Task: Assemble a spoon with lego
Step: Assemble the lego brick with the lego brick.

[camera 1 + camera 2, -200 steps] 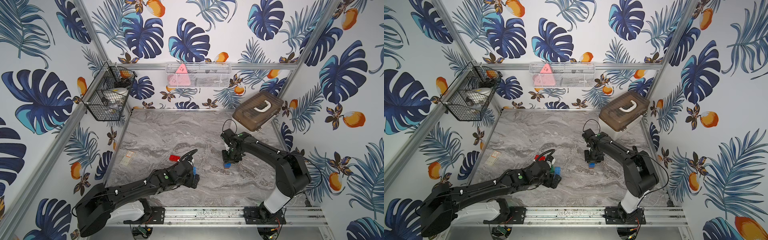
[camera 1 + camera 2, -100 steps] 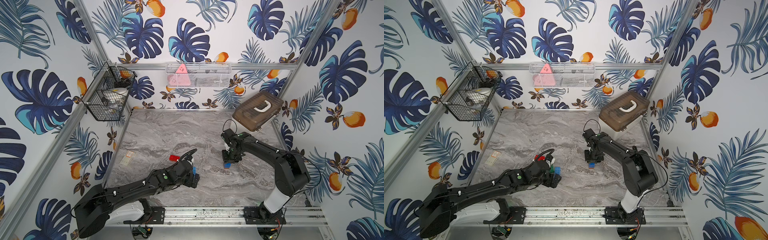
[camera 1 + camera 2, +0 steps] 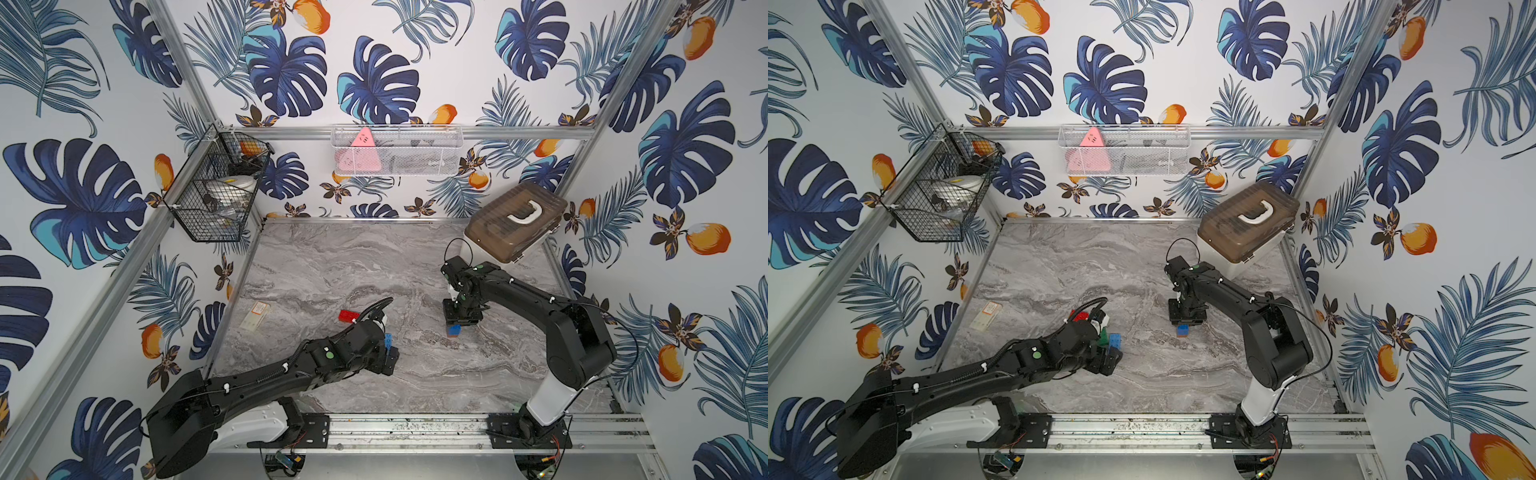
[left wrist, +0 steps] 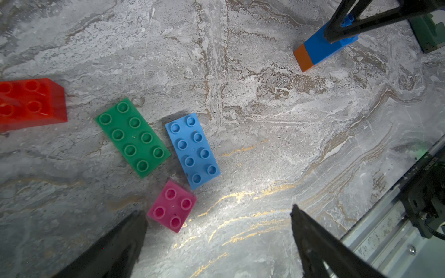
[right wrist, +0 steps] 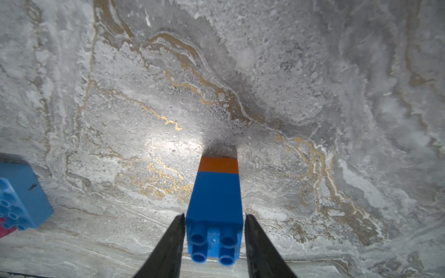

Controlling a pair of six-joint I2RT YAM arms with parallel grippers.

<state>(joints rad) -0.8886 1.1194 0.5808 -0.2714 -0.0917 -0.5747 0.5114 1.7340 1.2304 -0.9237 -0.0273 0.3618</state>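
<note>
A spoon barely begun: a blue brick [image 5: 214,204] pressed onto an orange brick [image 5: 218,164], standing upright as a short stem on the grey marble table [image 3: 332,266]. In both top views the stem sits on the right half of the table, out in front of a brown-lidded box [image 3: 515,220] in the far corner.

The right gripper [image 5: 215,217] points straight down over the stem. Its jaws straddle the blue brick's studded top, parted just enough that a thin gap shows on each side.

Well apart from the stem, near the table's middle, loose bricks lie studs up: a green brick [image 4: 132,137] and a light blue brick [image 4: 192,150] side by side, a pink brick [image 4: 172,206] just beside the light blue one's end, and a red brick [image 4: 31,102] farther off.

The left gripper [image 4: 218,210] hovers above them, jaws spread wide and holding nothing, one finger near the pink brick.
</note>
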